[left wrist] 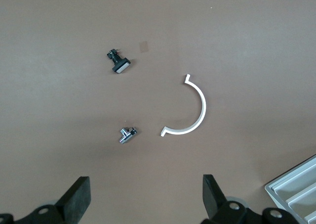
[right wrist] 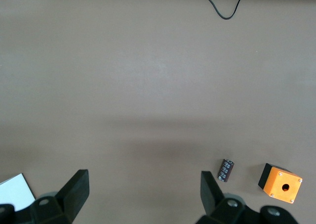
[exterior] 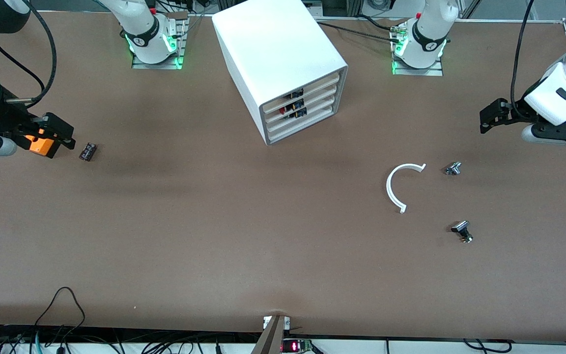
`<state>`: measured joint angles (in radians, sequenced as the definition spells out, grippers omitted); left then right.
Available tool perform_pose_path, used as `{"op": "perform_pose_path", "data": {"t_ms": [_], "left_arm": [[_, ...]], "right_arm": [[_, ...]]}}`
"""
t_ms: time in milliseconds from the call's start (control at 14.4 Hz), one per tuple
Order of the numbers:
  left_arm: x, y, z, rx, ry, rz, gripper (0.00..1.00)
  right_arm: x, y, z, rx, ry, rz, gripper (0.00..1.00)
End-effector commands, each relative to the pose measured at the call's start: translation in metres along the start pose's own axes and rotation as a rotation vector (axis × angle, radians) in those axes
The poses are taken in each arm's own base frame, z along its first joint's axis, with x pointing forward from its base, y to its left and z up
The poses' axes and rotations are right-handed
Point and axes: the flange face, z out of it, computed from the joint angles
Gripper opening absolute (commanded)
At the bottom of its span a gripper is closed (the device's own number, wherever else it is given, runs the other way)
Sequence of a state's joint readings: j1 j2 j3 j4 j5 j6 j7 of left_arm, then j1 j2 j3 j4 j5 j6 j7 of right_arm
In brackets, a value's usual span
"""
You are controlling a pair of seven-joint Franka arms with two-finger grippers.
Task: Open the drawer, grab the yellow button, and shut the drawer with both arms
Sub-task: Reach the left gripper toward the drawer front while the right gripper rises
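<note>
The left arm's black two-finger gripper hangs in the air over bare brown table at the left arm's end, its fingers spread wide with nothing between them. The left wrist view looks down on three loose items lying well apart from one another: a thin white plastic half-ring, a small silver metal fitting, and a small black part with a pale flat cap. In the front view the white plastic half-ring lies nearer the camera than the cabinet, the silver fitting beside it toward the left arm's end, and the black capped part nearer the camera than both.

The right arm's black two-finger gripper is up over the right arm's end of the table, likewise wide open and empty (its fingers frame only bare tabletop). Below it sits an orange cube with a round hole in its top, and just beside that a small dark cylindrical component with printed markings, not touching it.

Between the two arm bases stands the big white box cabinet, set at an angle. Its four shallow white tray drawers are all pushed in; the uppermost drawer is shut. Small black, red and yellow objects show through the gaps at the drawer fronts, but I cannot tell which, if any, is the orange-capped button. A corner of the drawer stack also shows at the edge of the left wrist view.
</note>
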<state>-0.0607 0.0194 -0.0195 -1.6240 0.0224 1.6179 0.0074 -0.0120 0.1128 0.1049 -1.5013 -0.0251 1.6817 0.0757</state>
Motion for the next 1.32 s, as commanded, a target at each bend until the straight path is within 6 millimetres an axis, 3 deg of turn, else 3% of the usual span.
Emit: {"op": "perform_pose_path", "data": {"t_ms": [0,557,766,975,1254], "left_arm": [[0.003,0.003,-0.006,-0.023,-0.004,-0.003,1.0],[0.003,0.003,-0.006,-0.023,-0.005,-0.003,1.0],[0.002,0.015,-0.006,-0.064,-0.011,0.015,1.0],[-0.001,0.034,0.021,-0.182,-0.153,0.032,1.0],[-0.006,0.054,0.047,-0.326,-0.313,0.051,1.0]], "right_arm": [[-0.002,-0.001,-0.006,-0.015,-0.002,0.004,1.0],[-0.002,-0.001,-0.001,-0.015,-0.012,-0.006,1.0],[-0.002,0.003,0.008,-0.033,-0.029,0.007,1.0],[-0.003,0.01,0.035,-0.044,-0.098,0.017,1.0],[-0.015,0.004,0.075,-0.055,-0.203,-0.003,1.0]]}}
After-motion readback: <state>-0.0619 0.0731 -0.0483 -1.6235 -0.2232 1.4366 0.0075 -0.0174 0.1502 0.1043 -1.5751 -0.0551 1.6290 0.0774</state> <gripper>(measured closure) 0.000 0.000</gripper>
